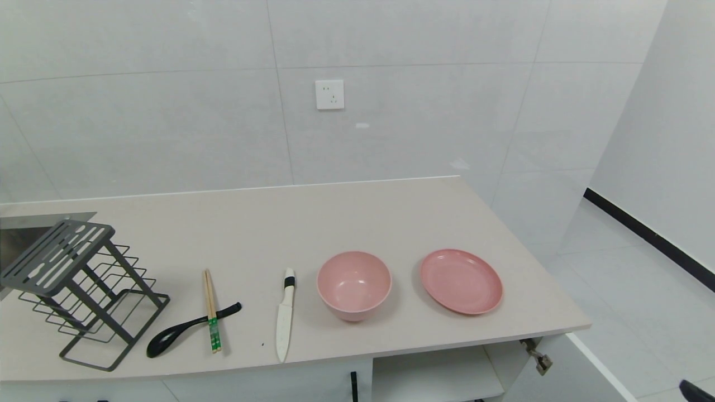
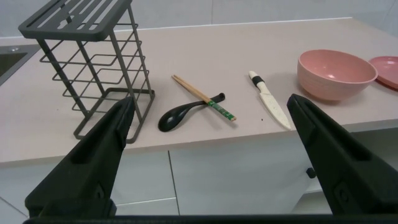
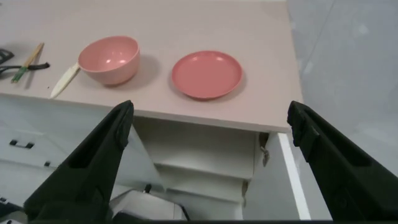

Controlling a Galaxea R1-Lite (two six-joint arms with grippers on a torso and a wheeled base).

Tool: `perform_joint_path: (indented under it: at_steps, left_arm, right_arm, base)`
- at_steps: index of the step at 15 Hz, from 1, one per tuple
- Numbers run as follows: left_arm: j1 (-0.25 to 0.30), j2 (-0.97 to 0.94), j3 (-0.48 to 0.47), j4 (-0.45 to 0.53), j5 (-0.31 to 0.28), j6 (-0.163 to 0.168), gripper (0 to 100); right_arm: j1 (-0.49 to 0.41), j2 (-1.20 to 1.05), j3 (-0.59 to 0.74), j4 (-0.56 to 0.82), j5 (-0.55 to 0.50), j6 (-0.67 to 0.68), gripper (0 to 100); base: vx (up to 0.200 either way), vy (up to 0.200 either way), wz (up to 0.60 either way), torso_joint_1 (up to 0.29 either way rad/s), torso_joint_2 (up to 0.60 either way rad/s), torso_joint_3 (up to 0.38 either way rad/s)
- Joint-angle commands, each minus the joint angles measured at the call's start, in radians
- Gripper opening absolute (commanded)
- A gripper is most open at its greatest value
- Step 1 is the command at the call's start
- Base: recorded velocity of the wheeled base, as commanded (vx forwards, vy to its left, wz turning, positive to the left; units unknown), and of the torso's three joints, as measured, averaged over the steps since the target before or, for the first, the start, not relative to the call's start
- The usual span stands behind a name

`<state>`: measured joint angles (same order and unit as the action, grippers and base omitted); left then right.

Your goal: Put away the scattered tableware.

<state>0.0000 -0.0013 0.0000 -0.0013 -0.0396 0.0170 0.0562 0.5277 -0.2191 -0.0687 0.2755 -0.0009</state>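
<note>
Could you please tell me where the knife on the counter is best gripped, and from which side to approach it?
I would grip the knife at its handle, the far end with the black band; the pointed blade faces the front edge of the counter. It lies flat, so come straight down and close across the handle's narrow width, minding the pink bowl close on its right.

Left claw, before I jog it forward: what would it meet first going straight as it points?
Most likely the chopsticks lying across the black spoon, centred ahead of the open left claw near the counter edge. Depth is unclear, so it might meet the edge first.
</note>
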Motion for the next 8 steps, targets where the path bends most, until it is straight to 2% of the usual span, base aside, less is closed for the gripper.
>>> perform_joint_path:
  at_steps: [1,3,8]
  left_arm:
    - [0.0,0.001,0.0,0.0,0.0,0.0,100]
    - [0.0,0.001,0.0,0.0,0.0,0.0,100]
    - [0.0,0.001,0.0,0.0,0.0,0.0,100]
  right_arm:
    - [0.036,0.273,-0.026,-0.054,0.011,-0.013,100]
    - [0.036,0.408,-0.043,-0.105,0.011,-0.054,100]
    - [0.036,0.765,-0.143,-0.264,0.011,-0.056,100]
  base:
    - [0.0,0.0,0.0,0.0,0.0,0.0]
    - [0.0,0.0,0.0,0.0,0.0,0.0]
    - [0.0,0.0,0.0,0.0,0.0,0.0]
